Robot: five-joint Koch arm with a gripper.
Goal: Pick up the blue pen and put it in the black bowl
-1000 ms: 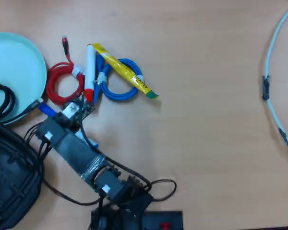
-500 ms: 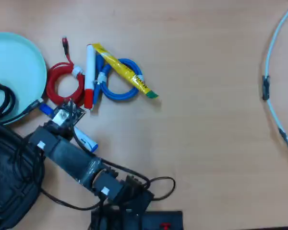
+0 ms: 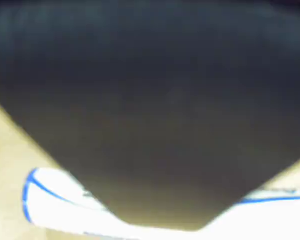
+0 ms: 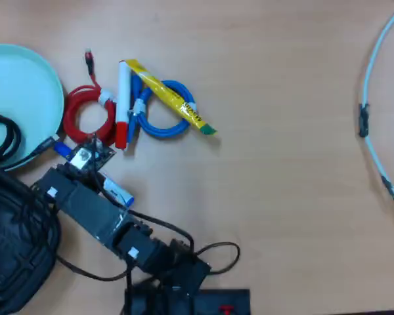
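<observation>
On a pale wooden surface (image 4: 269,197), the hobby arm is reaching over the blue pen (image 4: 115,191), which is lying flat beneath it, its blue cap (image 4: 63,150) poking out at the upper left of the arm and its white barrel showing at the lower right. The pincer (image 4: 85,156) is sitting directly above the pen, just below the red cable coil (image 4: 85,118); from overhead its jaws are hidden under the wrist, so whether they are spread or closed cannot be told. The wrist view is offering little help: a dark blur is filling most of it, with the pen (image 3: 50,205) crossing the bottom edge, white with blue lines.

The black bowl (image 4: 10,249) is sitting to the lower left of the pen, partly under the arm's body and its cables. Above the bowl, a light teal plate (image 4: 20,85) is lying at the left edge. To the upper right of the pen, a white marker with a red cap (image 4: 123,105), a blue cable coil (image 4: 164,121) and a yellow tube (image 4: 167,97) are lying bunched together.
</observation>
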